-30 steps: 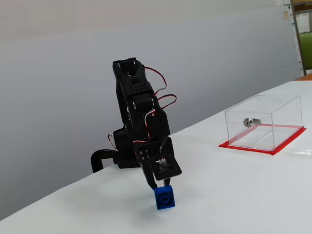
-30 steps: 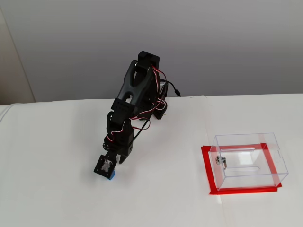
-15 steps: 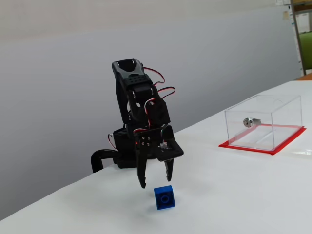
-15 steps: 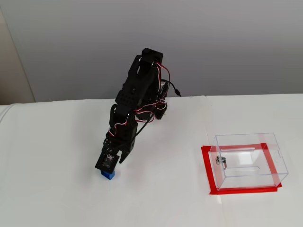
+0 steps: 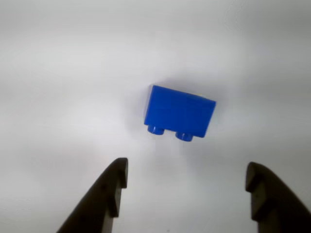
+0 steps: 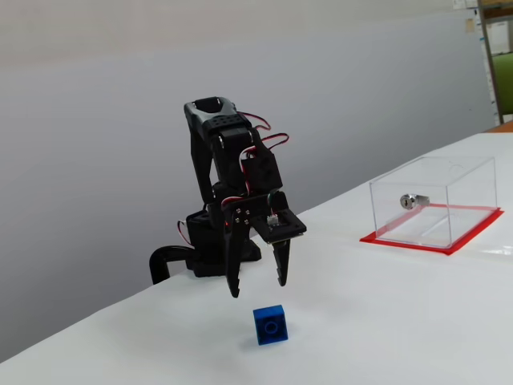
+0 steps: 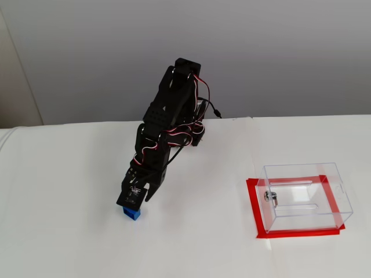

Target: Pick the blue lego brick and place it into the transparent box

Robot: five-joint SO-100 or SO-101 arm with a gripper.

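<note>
The blue lego brick (image 5: pixel 180 114) lies on the white table, studs facing sideways, and nothing touches it. In the wrist view my gripper (image 5: pixel 187 170) is open, its two dark fingertips spread wide below the brick. In a fixed view from the side, the gripper (image 6: pixel 258 289) hangs open a little above the brick (image 6: pixel 270 325). The other fixed view shows the brick (image 7: pixel 132 214) peeking out under the gripper (image 7: pixel 138 200). The transparent box (image 6: pixel 433 200) with its red base edge stands far to the right and is seen from above as the same box (image 7: pixel 304 197).
A small silver fitting (image 6: pixel 413 200) sits on the box wall. The arm's black base (image 6: pixel 204 249) is clamped at the table's back edge. The white table (image 7: pixel 69 174) spreads out around the arm, with a grey wall behind it.
A second ago the fingers were down at the brick. They have since spread apart and risen, leaving the brick lying on the table.
</note>
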